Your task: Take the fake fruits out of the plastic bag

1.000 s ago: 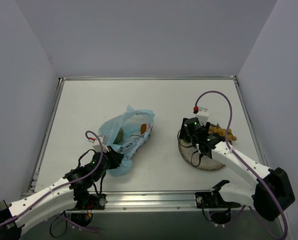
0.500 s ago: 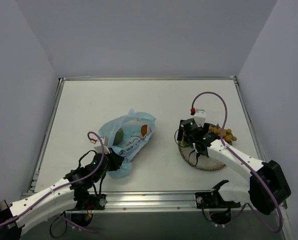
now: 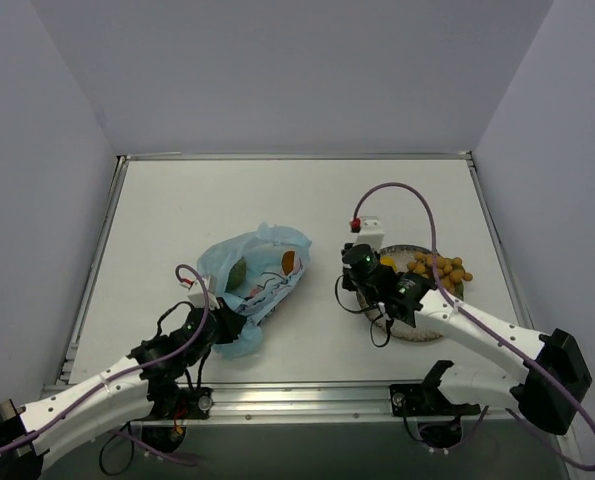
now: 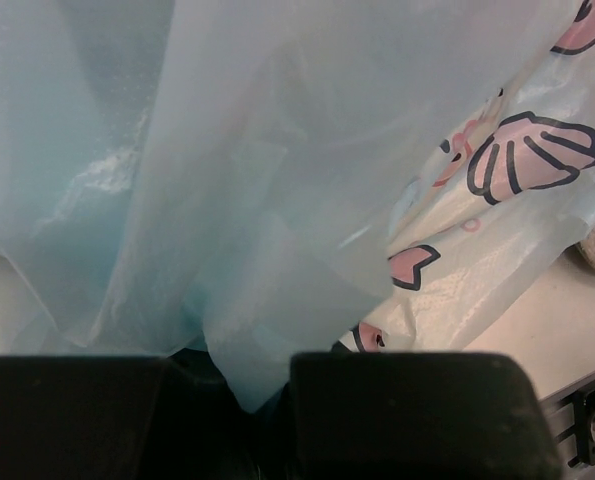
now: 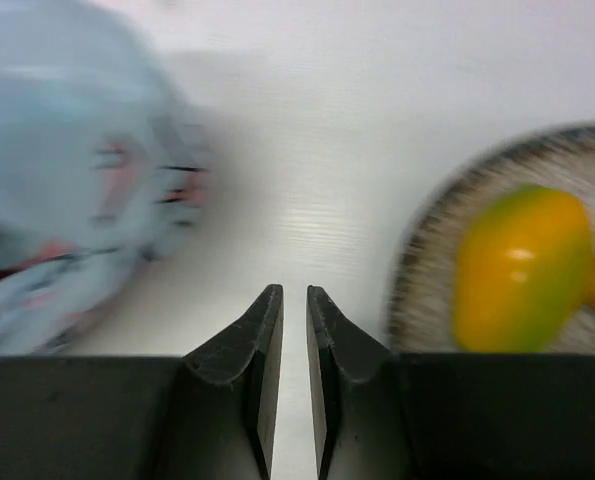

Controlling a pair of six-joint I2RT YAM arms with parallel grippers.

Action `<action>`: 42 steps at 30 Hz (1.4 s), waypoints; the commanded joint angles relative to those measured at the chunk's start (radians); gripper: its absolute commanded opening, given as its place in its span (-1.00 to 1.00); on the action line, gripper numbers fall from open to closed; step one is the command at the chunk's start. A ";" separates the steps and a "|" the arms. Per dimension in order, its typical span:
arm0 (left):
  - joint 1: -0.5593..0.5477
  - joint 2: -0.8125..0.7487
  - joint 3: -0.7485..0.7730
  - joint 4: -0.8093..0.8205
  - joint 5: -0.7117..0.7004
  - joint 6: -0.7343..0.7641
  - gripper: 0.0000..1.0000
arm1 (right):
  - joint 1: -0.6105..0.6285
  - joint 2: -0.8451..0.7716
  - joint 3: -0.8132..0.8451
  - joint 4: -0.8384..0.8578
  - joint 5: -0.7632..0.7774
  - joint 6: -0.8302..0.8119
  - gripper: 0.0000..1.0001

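Observation:
The light-blue plastic bag (image 3: 252, 275) lies left of centre with its mouth open. A green melon (image 3: 237, 272) and an orange piece (image 3: 289, 260) show inside it. My left gripper (image 3: 227, 325) is shut on the bag's near corner; in the left wrist view the film (image 4: 277, 180) runs down between the black fingers (image 4: 407, 410). A yellow-orange mango (image 3: 388, 262) and a bunch of orange-tan balls (image 3: 442, 268) rest on the speckled plate (image 3: 409, 336). My right gripper (image 3: 349, 283) hangs over bare table between bag and plate, jaws nearly together and empty (image 5: 295, 293), with the mango (image 5: 522, 270) to its right.
The plate's rim (image 5: 427, 290) lies just right of the right fingers, and the blurred bag (image 5: 67, 190) is to their left. A raised metal rim (image 3: 297, 157) frames the white table. The right arm's purple cable (image 3: 417, 195) loops above the plate.
The right gripper has moved left off the plate toward the bag and its jaws have closed. The mango and the bunch now lie uncovered on the plate. The left gripper keeps hold of the bag.

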 commanded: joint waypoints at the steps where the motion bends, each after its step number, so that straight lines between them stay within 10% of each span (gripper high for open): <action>1: -0.009 -0.006 0.010 -0.057 -0.023 -0.018 -0.95 | 0.181 0.045 0.133 0.152 -0.045 -0.073 -0.76; 16: -0.019 -0.043 0.031 -0.304 -0.060 -0.130 -0.95 | 0.367 0.671 0.414 0.413 -0.145 -0.151 -0.50; 24: -0.021 -0.128 0.028 -0.341 -0.061 -0.101 -0.60 | 0.433 0.707 0.373 0.430 -0.110 -0.105 0.39; 42: -0.021 -0.104 0.077 -0.494 -0.093 -0.193 -0.95 | 0.462 0.770 0.336 0.470 -0.212 0.001 0.70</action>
